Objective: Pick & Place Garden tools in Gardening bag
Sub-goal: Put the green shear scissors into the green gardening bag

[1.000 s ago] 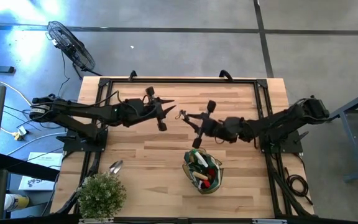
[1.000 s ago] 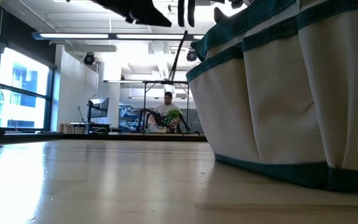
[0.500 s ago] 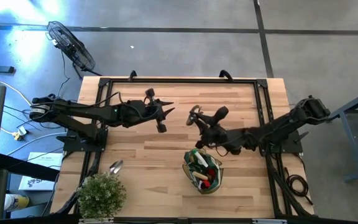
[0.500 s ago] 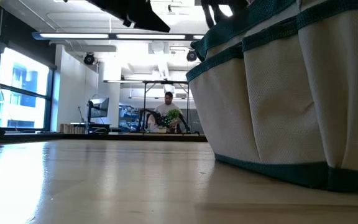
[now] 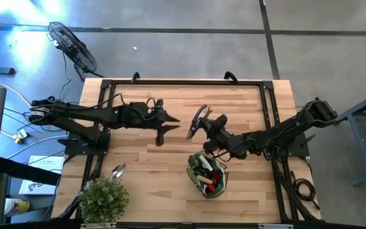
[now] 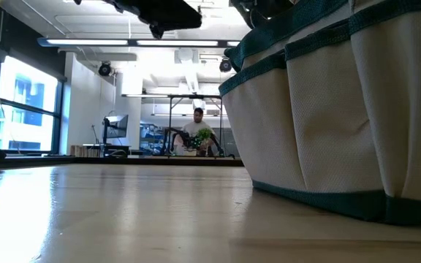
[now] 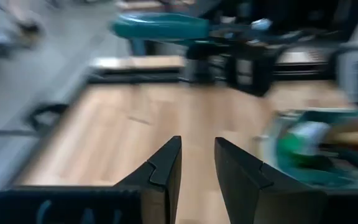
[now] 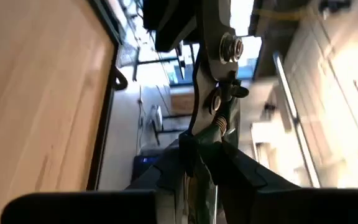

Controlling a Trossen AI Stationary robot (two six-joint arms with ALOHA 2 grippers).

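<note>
The right gripper (image 5: 210,124) is clamped on a pair of pruners (image 5: 197,121) and holds them in the air above the middle of the table (image 5: 246,98), just behind the gardening bag (image 5: 207,175). In the high view the pruners lie along a slanted line: the handles sit in the gripper and the blade end points toward the front left of the table. In the right wrist view the pruners (image 8: 215,74) run straight out from between the two fingers (image 8: 247,174), with the pivot bolt and a small spring showing just past the fingertips.

The gardening bag stands upright near the front edge of the table, its round mouth facing up. Inside it are several tools packed close together: something green, a red piece (image 5: 212,186), and pale handles; the single items are too small to tell apart. In the low view the bag (image 6: 335,109) fills the right side, showing cream fabric pockets with teal trim.

The left gripper (image 5: 164,124) hovers over the table left of centre, well apart from the bag. Its fingers (image 7: 166,168) stand a little apart with nothing between them.

A silver scoop (image 5: 117,170) lies on the table near the front left, just beside a bushy potted plant (image 5: 103,198). A person (image 6: 198,131) sits far back in the room.
</note>
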